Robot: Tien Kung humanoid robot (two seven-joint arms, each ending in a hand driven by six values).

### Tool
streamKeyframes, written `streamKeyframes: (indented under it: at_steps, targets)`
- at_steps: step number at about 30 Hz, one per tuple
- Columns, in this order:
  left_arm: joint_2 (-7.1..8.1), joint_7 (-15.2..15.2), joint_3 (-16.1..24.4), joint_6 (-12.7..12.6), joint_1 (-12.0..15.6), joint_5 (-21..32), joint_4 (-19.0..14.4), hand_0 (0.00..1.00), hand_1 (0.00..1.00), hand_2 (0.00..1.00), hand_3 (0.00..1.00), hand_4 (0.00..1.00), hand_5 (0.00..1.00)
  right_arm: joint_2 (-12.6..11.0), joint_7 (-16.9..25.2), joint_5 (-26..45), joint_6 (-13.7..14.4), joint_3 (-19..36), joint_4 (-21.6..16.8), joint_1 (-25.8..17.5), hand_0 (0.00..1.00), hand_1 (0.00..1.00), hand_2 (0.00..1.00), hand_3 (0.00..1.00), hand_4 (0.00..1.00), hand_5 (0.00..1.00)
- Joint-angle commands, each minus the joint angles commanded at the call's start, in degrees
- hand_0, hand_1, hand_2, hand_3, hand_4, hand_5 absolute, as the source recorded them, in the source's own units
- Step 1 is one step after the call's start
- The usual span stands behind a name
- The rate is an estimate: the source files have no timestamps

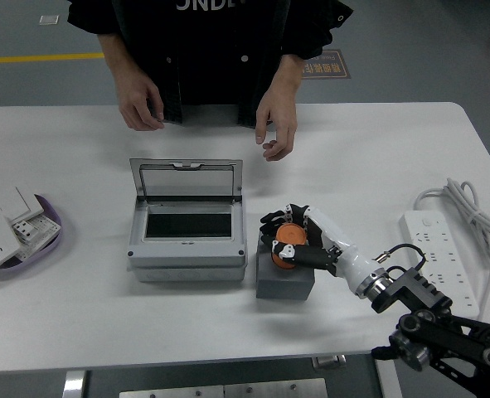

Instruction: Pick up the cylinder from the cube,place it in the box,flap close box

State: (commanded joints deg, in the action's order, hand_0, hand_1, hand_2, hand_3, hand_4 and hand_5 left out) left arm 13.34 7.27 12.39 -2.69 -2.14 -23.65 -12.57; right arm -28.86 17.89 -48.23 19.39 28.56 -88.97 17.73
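Head view, looking down over the white surface (369,157). Right hand (298,242) reached in from the lower right, fingers (276,220) curled round the orange cylinder (287,251) and closed on it. Cylinder sat upright on top of the grey cube (284,278); whether lifted clear of the cube could not be told. Cube stood just beside the right wall of the grey box (187,228), near the middle of the surface. Box open, lid (186,180) raised at the far side, dark inside showing.

Left hand nowhere seen.

At the far edge, a person in a dark top: one hand (139,105) at the hem of the top, fingers loosely bent; the other hand (277,133) held just above the surface, palm partly turned up, well apart from the box and the cube.

At the left edge, a purple tray (52,233) with white switch plates (4,215) lying on it. At the right, a white power strip (443,257) with its coiled cable (473,211).
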Motion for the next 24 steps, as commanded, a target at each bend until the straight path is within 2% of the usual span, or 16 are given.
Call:
streamKeyframes:
  at_steps: [16, 17, 22, 23, 24]
  targets:
    - [0.04, -0.2, 0.1, -0.1, -0.5, -0.8, -0.1, 0.602, 0.627, 0.62, 0.641, 0.701, 0.232, 0.1, -0.6, 1.3, -1.7, -1.1, 1.3, 0.7, 0.663, 0.619, 0.575, 0.563, 0.669, 0.117]
    - [0.06, -0.2, 0.1, -0.1, -0.5, -0.7, -0.1, 0.602, 0.627, 0.619, 0.641, 0.701, 0.233, 0.1, -0.6, 1.4, -1.8, -1.2, 1.4, 0.7, 0.663, 0.622, 0.58, 0.57, 0.626, 0.098]
    - [0.12, -0.3, 0.0, -0.1, -0.4, -0.7, -0.1, 0.602, 0.627, 0.619, 0.641, 0.701, 0.233, 0.2, -0.6, 1.7, -1.9, -1.2, 1.5, 0.7, 0.663, 0.622, 0.58, 0.57, 0.626, 0.098]
    - [0.12, -0.3, 0.0, -0.1, -0.4, -0.7, -0.1, 0.602, 0.626, 0.619, 0.64, 0.701, 0.234, 0.2, -0.6, 1.9, -2.0, -1.2, 1.6, 0.6, 0.689, 0.634, 0.577, 0.573, 0.517, 0.017]
    - [0.11, -0.3, 0.0, -0.1, -0.4, -0.8, -0.1, 0.602, 0.626, 0.619, 0.64, 0.701, 0.234, 0.2, -0.5, 2.0, -2.0, -1.2, 1.6, 0.6, 0.689, 0.634, 0.577, 0.573, 0.517, 0.017]
